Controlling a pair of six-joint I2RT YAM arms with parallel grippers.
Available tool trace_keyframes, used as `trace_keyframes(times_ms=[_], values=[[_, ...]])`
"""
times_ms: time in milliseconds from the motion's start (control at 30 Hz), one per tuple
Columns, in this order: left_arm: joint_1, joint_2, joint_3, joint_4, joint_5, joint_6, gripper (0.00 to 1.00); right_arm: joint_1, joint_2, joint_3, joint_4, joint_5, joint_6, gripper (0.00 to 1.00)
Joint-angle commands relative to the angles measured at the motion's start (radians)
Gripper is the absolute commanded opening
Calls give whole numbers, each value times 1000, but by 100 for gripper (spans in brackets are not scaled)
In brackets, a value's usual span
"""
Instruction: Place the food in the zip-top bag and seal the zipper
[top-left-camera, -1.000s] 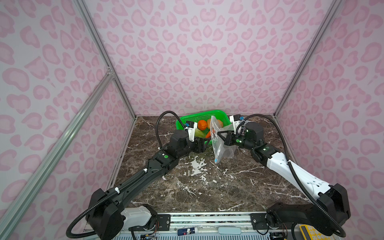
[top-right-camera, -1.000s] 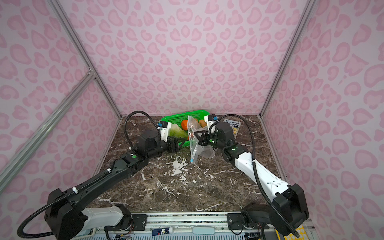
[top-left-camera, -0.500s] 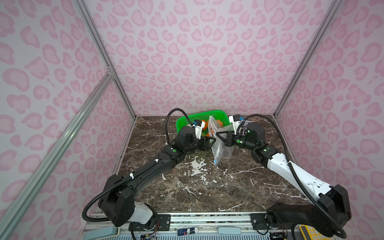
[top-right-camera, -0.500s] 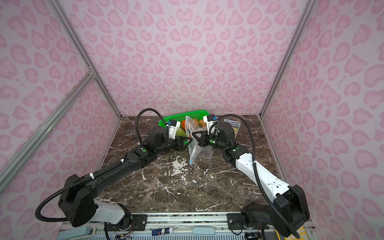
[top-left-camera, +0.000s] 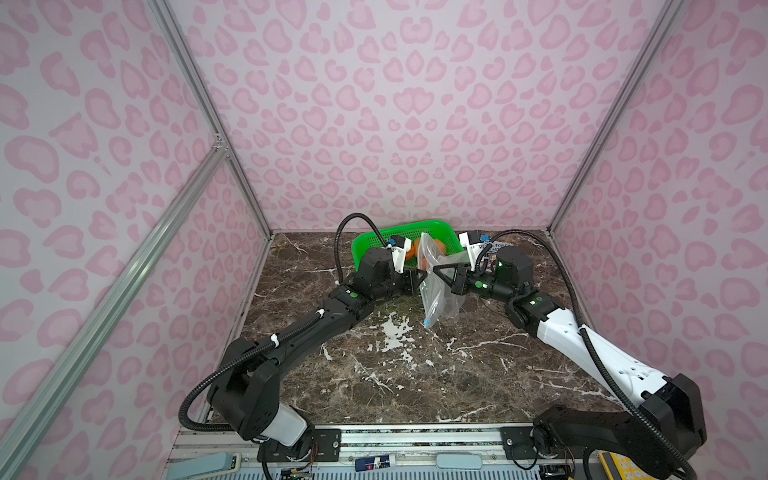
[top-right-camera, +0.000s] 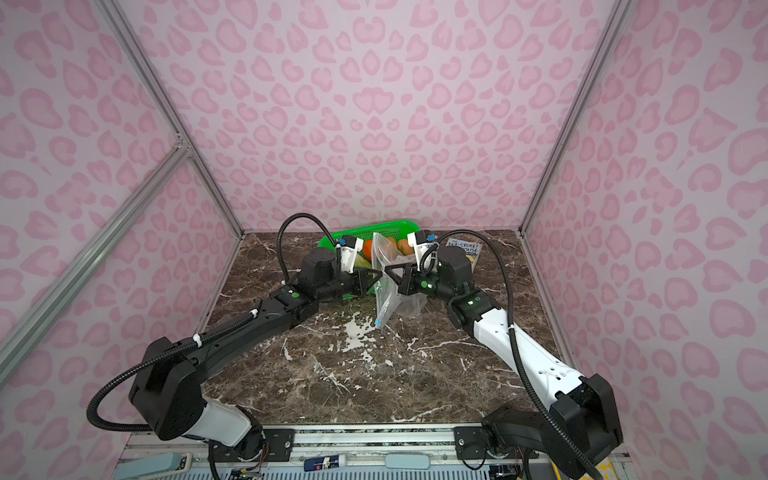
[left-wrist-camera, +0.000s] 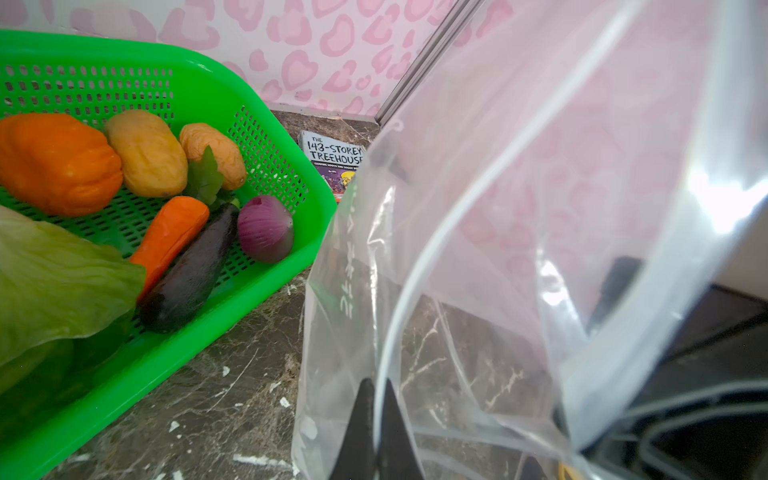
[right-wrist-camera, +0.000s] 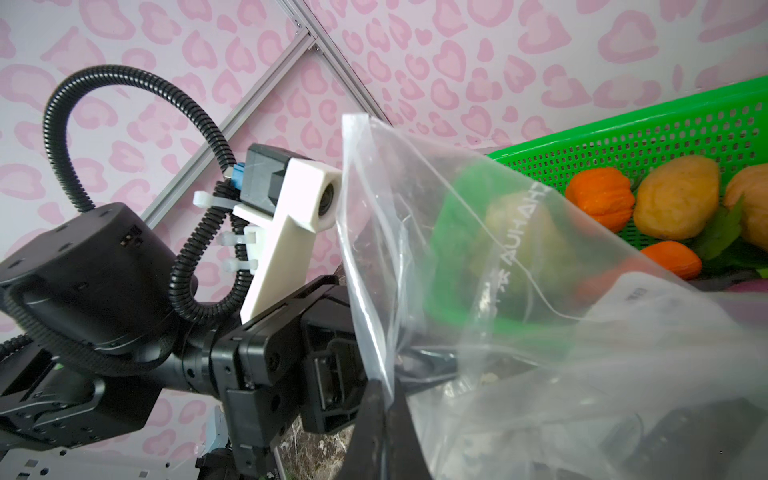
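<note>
Change: your left gripper (top-left-camera: 421, 277) has come in from beside the green basket (top-left-camera: 372, 237) to the zip-top bag (top-left-camera: 441, 293); its jaws, apart a second ago, now pinch the bag's rim.
Right gripper (top-left-camera: 437, 271): clamped on the bag's opposite rim, facing the left one.
Bag: hangs upright between both grippers, over the marble table (top-left-camera: 395, 374), just in front of the basket (its clear film blurs much of both wrist views).
Zipper: the blue slider (top-left-camera: 427, 322) sits at the bag's lowest corner, near the table.
Food: all in the basket: pumpkin (left-wrist-camera: 54, 162), two potatoes (left-wrist-camera: 145, 153), carrot (left-wrist-camera: 170, 232), eggplant (left-wrist-camera: 187, 270), onion (left-wrist-camera: 266, 235), cabbage (left-wrist-camera: 54, 282).
Book (left-wrist-camera: 334, 160): on the table to the right of the basket.
</note>
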Motion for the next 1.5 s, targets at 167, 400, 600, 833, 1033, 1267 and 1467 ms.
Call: trace_keyframes(times_ms=[167,400,600,833,1033,1267,1467], values=[[8,-61,14,-76,-40,26,3,16,-16,106,-346,386,-191,0],[-21,-40,83,-307,-251,58,3,130,4,209,-524,786,-307,0],[-69,-10,147,-352,-315,67,3,173,72,263,-555,788,-310,0],[-68,-24,142,-295,-235,16,3,175,18,268,-508,674,-307,58],[-69,-30,150,-266,-197,-12,3,262,-29,299,-558,803,-334,65],[-78,-31,162,-255,-182,-39,3,395,23,346,-636,986,-342,65],[-80,-38,148,-243,-182,-59,3,420,74,342,-678,1034,-288,65]])
